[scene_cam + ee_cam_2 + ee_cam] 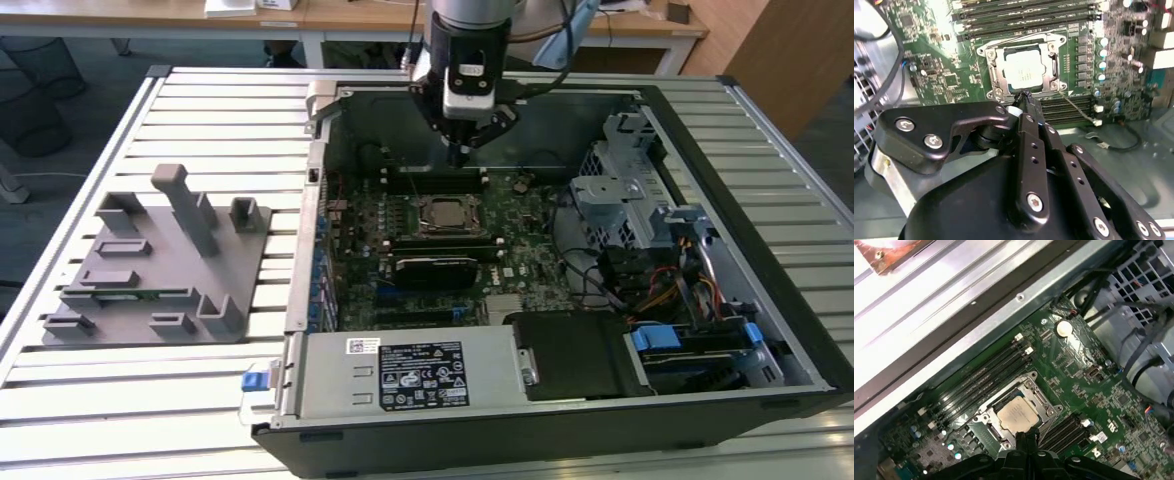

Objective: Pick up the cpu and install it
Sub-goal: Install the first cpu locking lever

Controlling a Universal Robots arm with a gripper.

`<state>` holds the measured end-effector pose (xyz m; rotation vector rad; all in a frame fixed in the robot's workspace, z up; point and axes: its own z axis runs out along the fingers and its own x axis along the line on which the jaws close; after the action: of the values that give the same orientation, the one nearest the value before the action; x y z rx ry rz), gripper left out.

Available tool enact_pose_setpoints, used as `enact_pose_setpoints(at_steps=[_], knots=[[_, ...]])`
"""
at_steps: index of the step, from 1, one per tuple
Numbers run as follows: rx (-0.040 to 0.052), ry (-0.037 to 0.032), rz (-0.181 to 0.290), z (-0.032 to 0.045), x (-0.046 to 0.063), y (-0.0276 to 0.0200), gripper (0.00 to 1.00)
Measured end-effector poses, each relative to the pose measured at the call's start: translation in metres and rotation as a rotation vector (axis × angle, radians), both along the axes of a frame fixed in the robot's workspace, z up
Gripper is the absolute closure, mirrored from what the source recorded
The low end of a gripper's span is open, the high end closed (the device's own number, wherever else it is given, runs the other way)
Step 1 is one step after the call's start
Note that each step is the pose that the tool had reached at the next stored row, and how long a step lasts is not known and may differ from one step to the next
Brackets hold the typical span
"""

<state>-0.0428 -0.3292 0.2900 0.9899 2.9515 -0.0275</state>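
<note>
Hovering above the open computer case (pixel 787 330), my claw (pixel 461 155) hangs over the green motherboard (pixel 534 240), just behind the socket as the exterior view shows it. My fingers (pixel 1026 107) are drawn together into a narrow black point, with nothing between them; both wrist views show the tips closed and empty, clear of the board.

The cpu (pixel 1024 72) lies flat inside the metal-framed socket (pixel 991 75), its silver-grey top facing up and its edges squared to the frame. In the first wrist view the cpu (pixel 1016 416) sits just ahead of my fingertips, near but apart from them. In the exterior view the cpu (pixel 442 213) is at the middle of the board, with the socket frame around it on all sides. I cannot tell whether the frame's retaining parts are locked down.

Black memory slots (pixel 979 382) run in parallel rows along one side of the socket, and a second group of slots (pixel 1066 107) lies on the other side, close under my claw. A round coin cell (pixel 1064 328) sits on the board beyond the socket. Cables (pixel 667 290) crowd the drive area toward the exterior view's right.

On the slatted worktop (pixel 160 400), toward the exterior view's left and close beside the case, stands a grey fixture (pixel 154 270) with upright blocks and posts.
</note>
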Motion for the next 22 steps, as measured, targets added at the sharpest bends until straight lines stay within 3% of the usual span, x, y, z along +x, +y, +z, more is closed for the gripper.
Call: enact_pose_setpoints(at_steps=[8,17,22], knots=[[0.0,0.0,0.138,-0.0008,0.0,0.0,0.89],[0.0001,-0.0001,0.15,-0.0008,-0.0002,-0.0004,0.89],[0.0,0.0,0.219,-0.001,-0.0001,-0.0006,0.89]])
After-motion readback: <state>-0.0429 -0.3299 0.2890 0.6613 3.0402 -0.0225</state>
